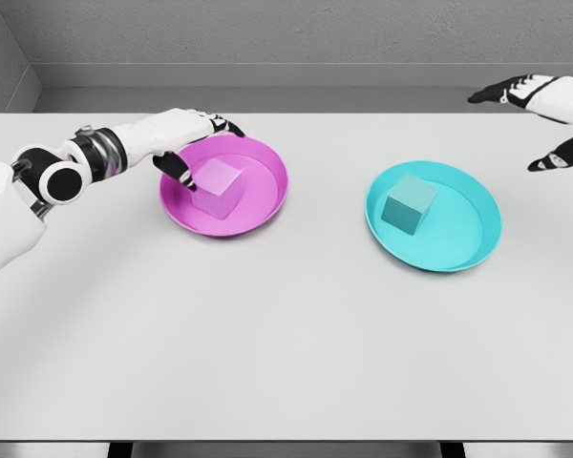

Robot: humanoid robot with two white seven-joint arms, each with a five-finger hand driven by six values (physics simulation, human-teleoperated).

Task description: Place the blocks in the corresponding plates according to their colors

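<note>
Nearest the camera, the bare front stretch of the bench [267, 363] is seen, and the left arm is brought in over the bench's left edge. The left hand [186, 143] is held at the rear left rim of the magenta plate [267, 191], its dark fingers [177, 170] loosely curled over the rim just beside the magenta block [217, 186]; nothing is gripped, though whether a fingertip touches the block cannot be told. The magenta block is set upright inside the magenta plate, left of the plate's middle. This plate is placed on the left half of the bench, toward the rear edge. Well apart from it, on the right half, the cyan plate [477, 224] is laid, and the cyan block [408, 203] is seated inside it, left of centre. Beyond the cyan plate, at the bench's rear right corner, the right hand [540, 119] is held wide, fingers spread, holding nothing.
</note>
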